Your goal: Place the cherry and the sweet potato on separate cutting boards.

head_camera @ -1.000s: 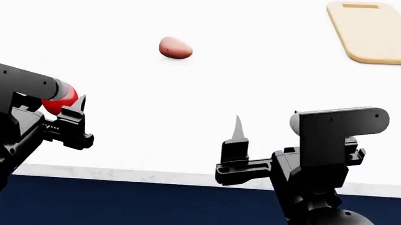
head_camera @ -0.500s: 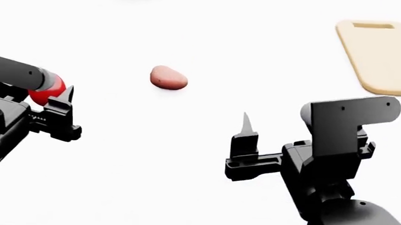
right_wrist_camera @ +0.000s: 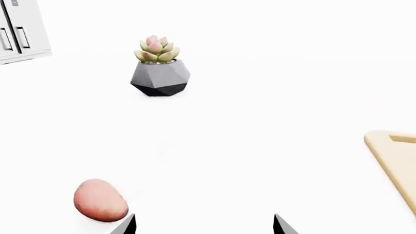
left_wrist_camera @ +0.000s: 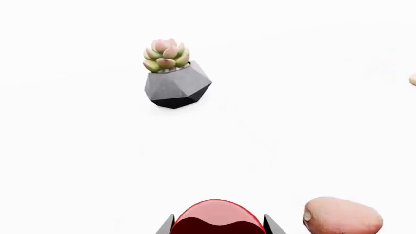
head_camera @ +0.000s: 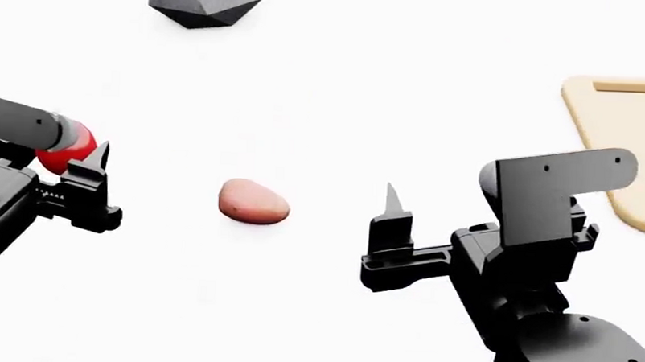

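The glossy red cherry (head_camera: 68, 150) sits between the fingers of my left gripper (head_camera: 79, 155) at the head view's left, held above the white surface; the left wrist view shows the cherry (left_wrist_camera: 217, 217) filling the shut left gripper (left_wrist_camera: 219, 229). The pinkish-brown sweet potato (head_camera: 254, 202) lies on the surface between my two arms, right of the cherry (left_wrist_camera: 342, 214) and close beside one right fingertip (right_wrist_camera: 99, 200). My right gripper (head_camera: 434, 203) is open and empty (right_wrist_camera: 202, 226). One pale cutting board (head_camera: 623, 135) with a handle slot lies at the far right (right_wrist_camera: 398, 163).
A grey faceted pot (head_camera: 206, 1) with a pink-green succulent (left_wrist_camera: 165, 54) stands farther back on the white surface, also in the right wrist view as the pot (right_wrist_camera: 160, 78). A white cabinet (right_wrist_camera: 23, 29) shows at the far back.
Everything on the surface has slid down in the head view: the sweet potato now lies between the arms, the pot has come into view, the board sits lower. The cherry stays gripped.
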`<state>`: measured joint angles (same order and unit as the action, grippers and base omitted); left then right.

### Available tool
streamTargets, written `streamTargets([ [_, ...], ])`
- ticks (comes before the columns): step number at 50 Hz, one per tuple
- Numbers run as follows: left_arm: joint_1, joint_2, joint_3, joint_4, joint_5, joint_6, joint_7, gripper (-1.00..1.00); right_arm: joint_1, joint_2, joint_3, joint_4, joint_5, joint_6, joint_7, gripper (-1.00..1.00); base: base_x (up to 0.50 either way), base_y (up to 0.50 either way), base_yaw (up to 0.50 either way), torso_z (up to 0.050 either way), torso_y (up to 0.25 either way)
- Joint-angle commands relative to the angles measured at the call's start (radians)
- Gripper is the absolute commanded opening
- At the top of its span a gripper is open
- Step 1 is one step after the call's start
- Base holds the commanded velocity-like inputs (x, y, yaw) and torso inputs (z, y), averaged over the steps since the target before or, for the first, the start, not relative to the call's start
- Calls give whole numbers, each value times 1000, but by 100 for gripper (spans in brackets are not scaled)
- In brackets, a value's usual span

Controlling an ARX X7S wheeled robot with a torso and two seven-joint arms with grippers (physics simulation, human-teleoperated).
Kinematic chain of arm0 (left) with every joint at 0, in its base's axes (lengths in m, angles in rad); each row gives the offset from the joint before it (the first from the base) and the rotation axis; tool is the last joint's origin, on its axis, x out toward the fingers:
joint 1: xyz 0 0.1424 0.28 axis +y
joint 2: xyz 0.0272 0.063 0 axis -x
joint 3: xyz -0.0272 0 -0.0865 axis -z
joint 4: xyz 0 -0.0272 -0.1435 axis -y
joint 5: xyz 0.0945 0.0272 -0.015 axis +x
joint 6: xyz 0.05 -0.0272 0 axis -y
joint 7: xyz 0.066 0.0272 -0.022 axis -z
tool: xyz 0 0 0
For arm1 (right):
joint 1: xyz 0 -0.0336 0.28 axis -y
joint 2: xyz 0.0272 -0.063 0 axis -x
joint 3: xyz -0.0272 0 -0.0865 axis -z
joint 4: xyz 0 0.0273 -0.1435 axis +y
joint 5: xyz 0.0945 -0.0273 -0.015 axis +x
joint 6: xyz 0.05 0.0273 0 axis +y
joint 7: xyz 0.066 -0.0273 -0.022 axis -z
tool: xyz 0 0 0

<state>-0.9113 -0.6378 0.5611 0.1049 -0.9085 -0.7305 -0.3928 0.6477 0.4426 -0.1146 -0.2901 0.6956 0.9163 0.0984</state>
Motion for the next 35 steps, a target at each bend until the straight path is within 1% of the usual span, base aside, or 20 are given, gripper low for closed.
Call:
streamTargets([
  [1,4,-10,-5,11,-21,-5,-14,-100,22,-1,-18,22,0,2,-13,100,441,0,0,0,0],
  [19,11,-21,-11,18,-27,-5,-20,-100,64,-12,-69,72,-11,-11,-54,100,444,0,0,0,1],
  [22,11,-27,-15,25,-32,-8,-24,-100,82,-13,-97,85,5,0,-98,100,395,0,0,0,0],
  [29,10,-24,-12,24,-30,-10,-27,-100,159,19,-170,97,43,88,-188,100,23,0,0,0,1],
  [34,19,-32,-15,29,-34,-8,-26,-100,187,34,-153,32,140,180,-216,100,0,0,0,0,0],
  [35,19,-32,-15,30,-34,-7,-26,-100,189,39,-159,24,136,184,-213,100,0,0,0,0,0],
])
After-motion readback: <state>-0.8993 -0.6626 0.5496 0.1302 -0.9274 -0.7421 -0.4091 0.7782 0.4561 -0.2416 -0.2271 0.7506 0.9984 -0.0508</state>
